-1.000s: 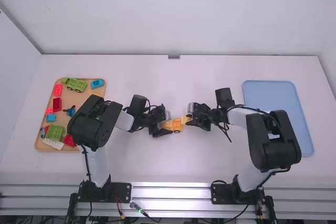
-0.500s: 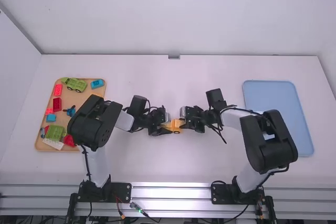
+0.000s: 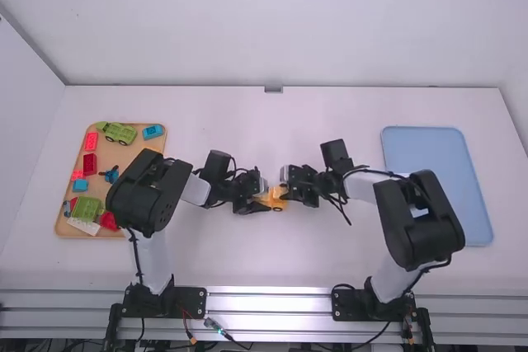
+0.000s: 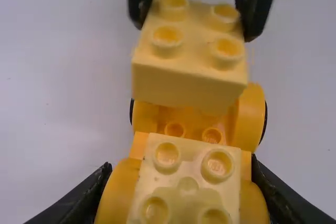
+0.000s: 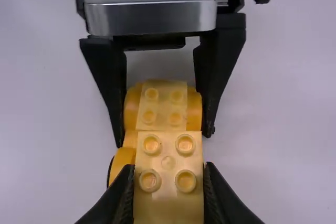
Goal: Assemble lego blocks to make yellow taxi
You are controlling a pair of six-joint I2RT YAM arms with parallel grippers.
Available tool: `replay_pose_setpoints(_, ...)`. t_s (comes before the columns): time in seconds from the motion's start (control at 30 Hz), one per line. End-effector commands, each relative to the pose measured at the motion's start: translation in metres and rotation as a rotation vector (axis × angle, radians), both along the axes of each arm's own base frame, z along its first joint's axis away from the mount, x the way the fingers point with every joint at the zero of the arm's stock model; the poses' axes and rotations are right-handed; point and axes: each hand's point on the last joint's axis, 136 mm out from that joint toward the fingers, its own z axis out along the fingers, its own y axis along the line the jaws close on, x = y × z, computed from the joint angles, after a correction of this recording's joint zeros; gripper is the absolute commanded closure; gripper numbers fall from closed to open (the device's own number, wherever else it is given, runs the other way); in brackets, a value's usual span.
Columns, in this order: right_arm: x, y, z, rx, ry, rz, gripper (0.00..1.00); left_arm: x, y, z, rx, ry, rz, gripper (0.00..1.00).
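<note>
Over the middle of the table, my left gripper point(image 3: 257, 204) is shut on the orange car base point(image 3: 275, 201). Close on its right is my right gripper point(image 3: 290, 190). In the left wrist view, left gripper point(image 4: 181, 182) fingers flank the car base point(image 4: 195, 124), whose near end carries a pale yellow block point(image 4: 191, 174). A second pale yellow block point(image 4: 184, 85) hangs over the far end; whether they touch I cannot tell. In the right wrist view, right gripper point(image 5: 168, 174) is shut on that second block point(image 5: 168, 198), with the mounted block point(image 5: 163, 106) beyond it.
At the left stands a wooden tray point(image 3: 136, 155) with several coloured blocks, a green vehicle point(image 3: 117, 133) and a green block point(image 3: 86, 208). A blue tray point(image 3: 429, 150) lies at the right. Both arms reach inward and their grippers are very close together.
The right gripper has moved left with its block, bringing it over the car base, and shifted only slightly in the last half second. The left arm has stayed in place.
</note>
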Motion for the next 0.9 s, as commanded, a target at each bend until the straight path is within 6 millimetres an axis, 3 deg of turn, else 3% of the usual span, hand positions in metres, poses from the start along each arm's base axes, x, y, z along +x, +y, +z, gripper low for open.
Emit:
replay_pose_setpoints(0.0, 0.004, 0.004, -0.002, 0.008, 0.047, -0.023, 0.91, -0.005, 0.0, -0.007, 0.019, 0.016, -0.006, 0.55)
replay_pose_setpoints(0.3, 0.001, 0.005, -0.008, -0.021, 0.055, -0.026, 0.92, 0.001, -0.003, -0.004, 0.0, 0.042, 0.041, 0.56)
replay_pose_setpoints(0.87, 0.003, 0.005, -0.014, -0.064, 0.03, -0.029, 0.94, -0.012, -0.002, -0.01, 0.013, 0.075, 0.024, 0.65)
